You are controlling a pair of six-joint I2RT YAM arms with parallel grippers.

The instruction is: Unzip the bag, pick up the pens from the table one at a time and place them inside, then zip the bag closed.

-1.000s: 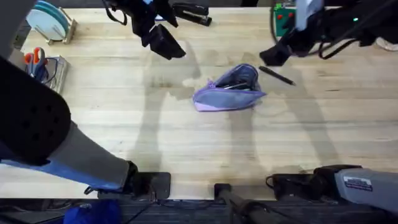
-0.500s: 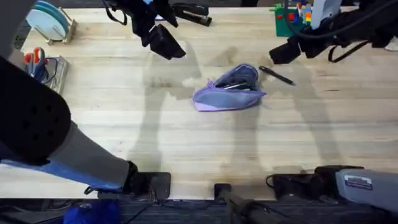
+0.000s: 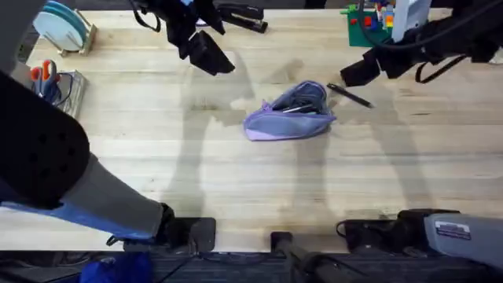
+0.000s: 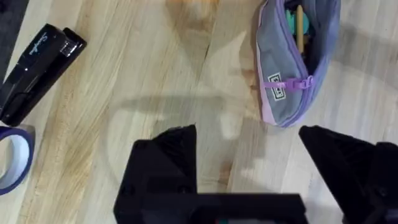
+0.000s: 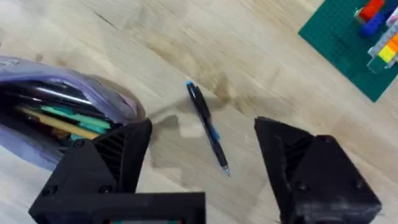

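Observation:
The lavender bag (image 3: 289, 118) lies mid-table with its zipper open and pens and pencils showing inside. In the left wrist view the bag (image 4: 283, 74) lies beyond my fingers. One thin dark pen (image 3: 350, 96) lies on the table (image 3: 236, 173) just right of the bag. My right gripper (image 3: 357, 72) hovers open above that pen's far end. The right wrist view has the pen (image 5: 208, 130) between the spread fingers (image 5: 118, 155), and the open bag (image 5: 59, 109) off to one side. My left gripper (image 3: 208, 55) hangs open and empty, well left of the bag and farther back.
A black stapler (image 3: 242, 16) and a roll of tape (image 4: 12, 165) lie at the back. A green baseplate with bricks (image 3: 363, 22) stands back right. A plate rack (image 3: 64, 27) and a scissors holder (image 3: 49, 79) sit at the left edge.
My right gripper has shifted slightly to the right above the pen. The left arm, the bag and the pen have stayed still.

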